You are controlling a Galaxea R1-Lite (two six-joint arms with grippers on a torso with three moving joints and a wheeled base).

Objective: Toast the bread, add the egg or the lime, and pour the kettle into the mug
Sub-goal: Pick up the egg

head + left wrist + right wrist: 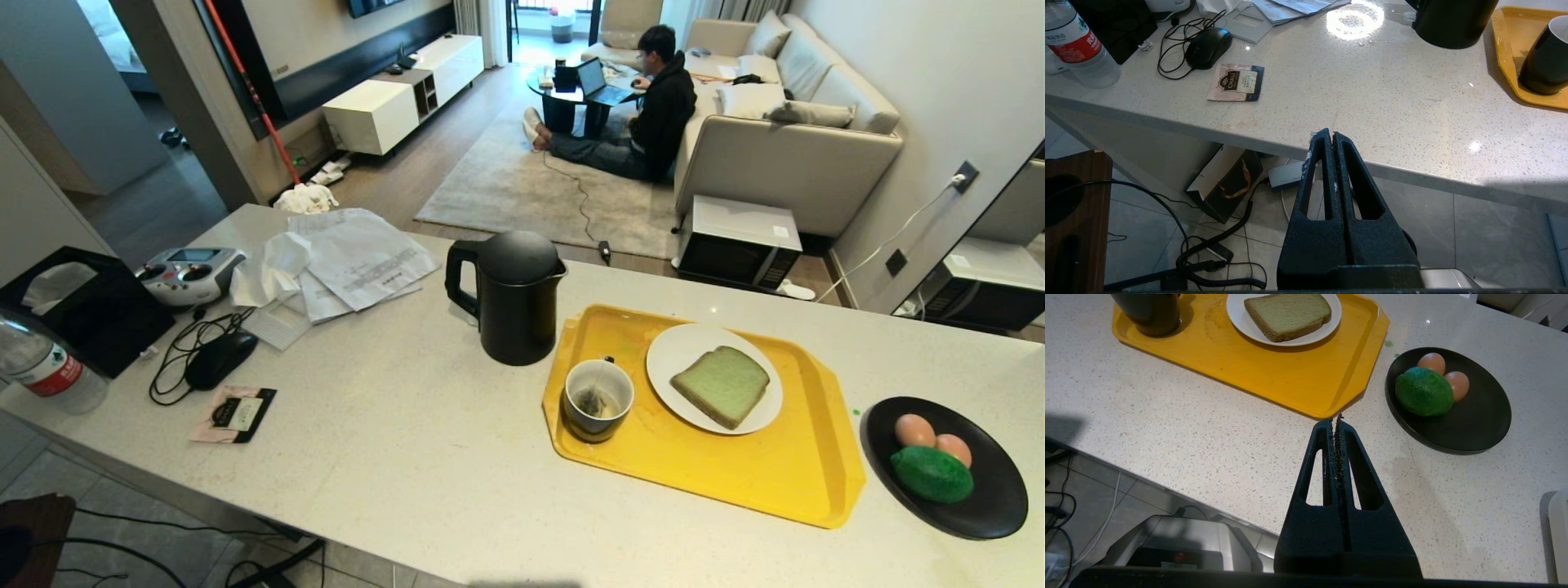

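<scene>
A pale speckled worktop [424, 457] carries a yellow tray [735, 474] right of centre. On the tray a white plate [678, 351] holds the green bread [722, 385], with the mug [598, 399], a tea bag inside, at the plate's nine o'clock. The black kettle [510, 294] stands just off the tray at its ten o'clock. At the tray's three o'clock a black plate [992, 498] holds the lime [931, 474] touching two eggs [914, 429]. A computer mouse [220, 358], papers [359, 261] and a water bottle [41, 363] clutter the far left. Both the left end effector [1332, 134] and right end effector [1336, 418] hover near the worktop's near edge, fingers pressed together, empty.
</scene>
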